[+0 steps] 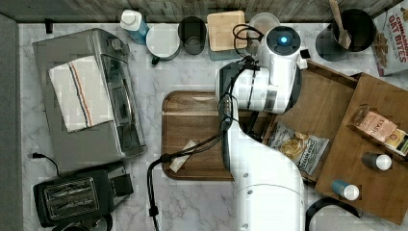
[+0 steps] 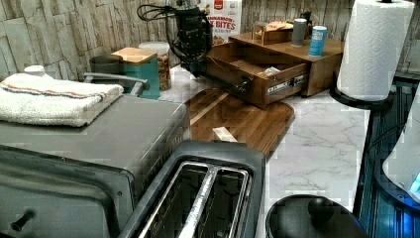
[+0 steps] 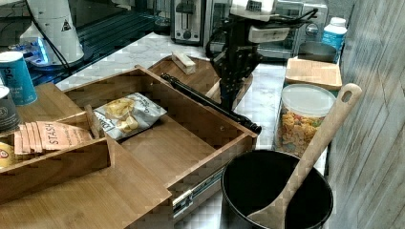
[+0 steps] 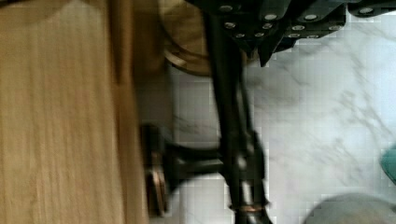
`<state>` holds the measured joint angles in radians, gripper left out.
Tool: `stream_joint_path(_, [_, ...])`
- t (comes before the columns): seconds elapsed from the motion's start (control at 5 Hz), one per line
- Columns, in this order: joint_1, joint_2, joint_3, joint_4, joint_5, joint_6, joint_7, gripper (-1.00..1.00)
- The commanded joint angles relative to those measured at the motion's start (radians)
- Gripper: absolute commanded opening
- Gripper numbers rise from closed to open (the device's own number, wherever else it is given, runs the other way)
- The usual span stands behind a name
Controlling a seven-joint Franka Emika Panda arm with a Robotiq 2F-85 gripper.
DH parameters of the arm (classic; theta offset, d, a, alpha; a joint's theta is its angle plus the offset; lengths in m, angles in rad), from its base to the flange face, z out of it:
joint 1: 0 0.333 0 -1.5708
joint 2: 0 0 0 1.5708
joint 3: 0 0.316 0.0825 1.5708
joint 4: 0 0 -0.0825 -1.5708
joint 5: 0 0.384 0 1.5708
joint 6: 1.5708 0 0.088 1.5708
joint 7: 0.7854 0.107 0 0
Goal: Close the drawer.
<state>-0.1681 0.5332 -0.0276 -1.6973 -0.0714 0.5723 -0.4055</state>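
The drawer (image 3: 162,143) is standing pulled well out of its wooden cabinet, its front panel facing the counter (image 1: 192,202) and overhanging the edge of the darker round-cornered tray (image 1: 192,125); a snack packet (image 3: 126,114) is lying inside it, toward the right view's left; the black bar handle (image 3: 210,102) is running along the outside of the front panel, held off it on short posts.

The gripper (image 3: 229,93) is sitting at the handle, on the counter side of the front panel, toward the end nearer the back wall; in the wrist view the bar (image 4: 233,140) is passing directly under the tool; the jaws are all but shut, not clamped on the bar; it cannot be told from these pictures whether they are touching it.

Judgement: the closing push is not yet done; the drawer is showing its full depth. The push is best made square to the front panel, along the slide rails (image 3: 196,191); because contact is sitting off-centre, a skewed push is likely to rack the drawer and bind the slides, so steady, level pressure is advisable. The packet is lying low and is unlikely to be catching the cabinet top (image 3: 95,200). The cereal jar (image 3: 301,119) and black pot (image 3: 277,195) are standing near the drawer's far corner; the arm should be keeping off them.
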Motion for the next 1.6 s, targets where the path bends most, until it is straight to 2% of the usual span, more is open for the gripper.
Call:
stream_joint_path(0.2, [-0.19, -0.17, -0.09, -0.219, -0.057, 0.084, -0.326, -1.0])
stream_joint_path(0.6, [-0.277, -0.079, -0.183, -0.141, -0.034, 0.095, -0.541, -1.0])
stream_joint_path(1.0, [-0.356, -0.006, -0.254, -0.038, 0.002, -0.01, -0.468, -1.0])
stream_joint_path(1.2, [-0.327, -0.021, -0.313, -0.079, -0.036, 0.015, -0.372, -1.0])
stream_joint_path(1.4, [-0.286, -0.091, -0.328, -0.175, -0.042, 0.058, -0.32, -1.0])
stream_joint_path(1.6, [-0.29, -0.092, -0.324, -0.175, -0.044, 0.058, -0.319, -1.0])
